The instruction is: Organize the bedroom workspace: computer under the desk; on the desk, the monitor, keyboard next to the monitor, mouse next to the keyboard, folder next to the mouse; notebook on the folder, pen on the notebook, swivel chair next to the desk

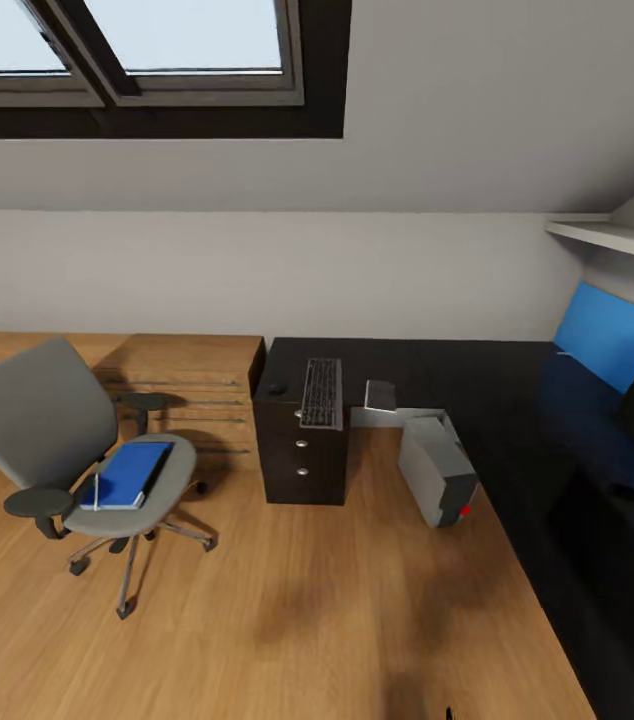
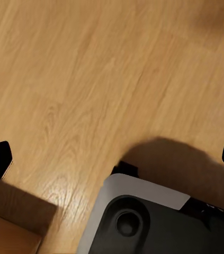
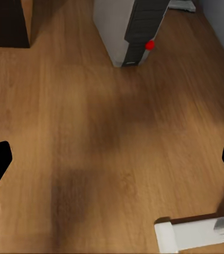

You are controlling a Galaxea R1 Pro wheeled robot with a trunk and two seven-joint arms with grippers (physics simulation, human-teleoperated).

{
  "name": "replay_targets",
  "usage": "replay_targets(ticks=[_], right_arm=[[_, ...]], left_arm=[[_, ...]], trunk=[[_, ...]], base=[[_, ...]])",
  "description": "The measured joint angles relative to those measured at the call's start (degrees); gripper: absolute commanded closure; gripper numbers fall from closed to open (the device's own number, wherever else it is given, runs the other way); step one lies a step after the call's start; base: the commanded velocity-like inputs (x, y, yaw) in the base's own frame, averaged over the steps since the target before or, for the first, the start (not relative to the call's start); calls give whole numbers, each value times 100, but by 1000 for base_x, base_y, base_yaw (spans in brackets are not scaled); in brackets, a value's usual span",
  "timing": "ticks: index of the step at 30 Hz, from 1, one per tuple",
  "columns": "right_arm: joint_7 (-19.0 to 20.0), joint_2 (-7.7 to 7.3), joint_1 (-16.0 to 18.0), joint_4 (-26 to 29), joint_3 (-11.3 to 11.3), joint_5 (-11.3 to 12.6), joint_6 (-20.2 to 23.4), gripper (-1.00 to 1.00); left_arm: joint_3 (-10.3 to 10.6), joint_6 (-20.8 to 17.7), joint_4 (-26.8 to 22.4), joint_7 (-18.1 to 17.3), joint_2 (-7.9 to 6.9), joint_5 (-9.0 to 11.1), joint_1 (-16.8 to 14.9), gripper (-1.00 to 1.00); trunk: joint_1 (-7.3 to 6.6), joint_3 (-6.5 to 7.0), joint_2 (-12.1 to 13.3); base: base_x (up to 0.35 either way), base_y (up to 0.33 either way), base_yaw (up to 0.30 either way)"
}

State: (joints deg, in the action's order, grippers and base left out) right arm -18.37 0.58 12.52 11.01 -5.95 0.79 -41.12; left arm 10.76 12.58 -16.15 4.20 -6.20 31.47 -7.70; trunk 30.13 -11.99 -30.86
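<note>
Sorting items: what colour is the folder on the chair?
Bright blue; the folder on the chair shows best in the head view.

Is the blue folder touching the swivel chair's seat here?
Touching. In the head view the folder lies flat on the swivel chair, its blue face resting on the grey seat pad with no gap showing beneath it.

Light wood floor [image 2: 90,79] runs across the left wrist view. The left gripper [image 2: 112,159] has its dark jaws set wide apart, at nine and three o'clock. A grey-and-black robot base [image 2: 143,222] sits toward six o'clock, casting shadow.
</note>
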Motion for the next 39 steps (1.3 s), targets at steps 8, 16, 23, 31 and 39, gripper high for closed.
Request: replay_targets(ticks=[8, 16, 23, 31, 39], right_arm=[[0, 174, 0, 1, -11, 1, -7, -100], [-2, 179, -1, 2, -10, 2, -3, -100], [115, 249, -1, -7, -25, 3, 0, -100], [139, 255, 0, -13, -25, 9, 2, -100], [235, 387, 162, 723, -20, 50, 121, -100]], left_arm=[[0, 0, 0, -1, 0, 0, 0, -100], [6, -1, 2, -2, 15, -6, -1, -100], [9, 1, 1, 0, 27, -9, -1, -100], [-14, 38, -275, 4, 19, 23, -1, -100], [-33, 56, -483, 16, 25, 45, -1, -100]], trunk=[[0, 0, 0], [0, -1, 0], [3, -1, 1], [46, -36, -78], [222, -179, -400]], base=[[294, 184, -12], [316, 64, -154], [152, 178, -86], [3, 71, -136], [0, 1, -3]])
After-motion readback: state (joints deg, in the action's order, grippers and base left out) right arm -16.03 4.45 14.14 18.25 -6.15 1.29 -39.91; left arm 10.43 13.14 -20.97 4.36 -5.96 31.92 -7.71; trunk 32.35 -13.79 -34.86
